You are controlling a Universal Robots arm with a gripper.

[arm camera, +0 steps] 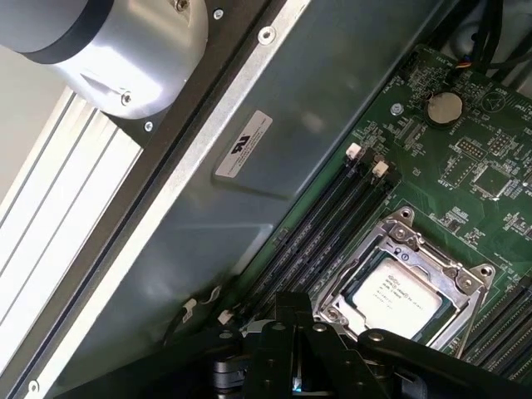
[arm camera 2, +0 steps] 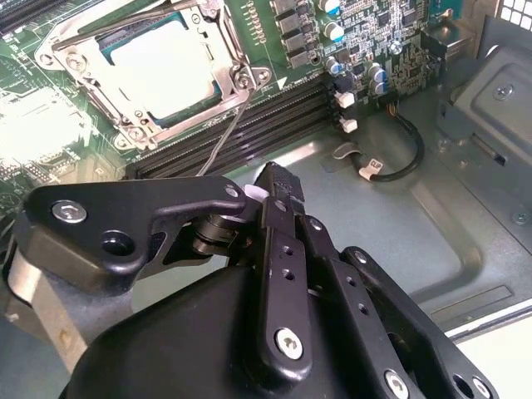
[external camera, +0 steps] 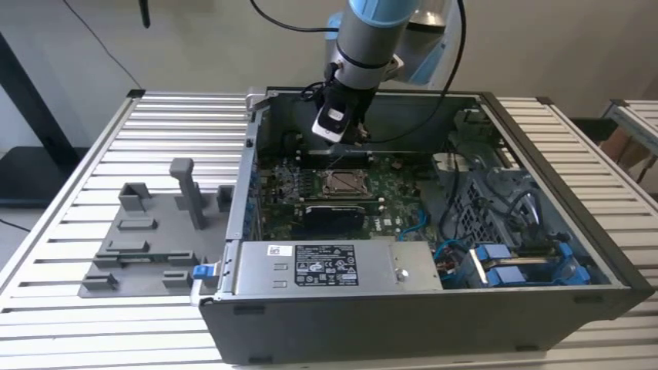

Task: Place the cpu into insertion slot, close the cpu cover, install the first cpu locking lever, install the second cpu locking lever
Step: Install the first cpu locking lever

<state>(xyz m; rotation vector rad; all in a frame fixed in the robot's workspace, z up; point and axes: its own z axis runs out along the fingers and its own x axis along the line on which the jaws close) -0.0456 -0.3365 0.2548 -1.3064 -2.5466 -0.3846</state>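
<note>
While the cpu lies in the insertion slot at the exterior view's centre, the claw seems clenched.

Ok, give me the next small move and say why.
Probably lower the hand to press the raised locking lever down: the cpu already lies in the insertion slot under the closed cpu cover, and that lever slants up toward the hand.

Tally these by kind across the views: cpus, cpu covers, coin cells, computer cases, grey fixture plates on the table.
cpu: 1
cpu cover: 1
coin cell: 1
computer case: 1
grey fixture plate: 1
Total: 5
</note>
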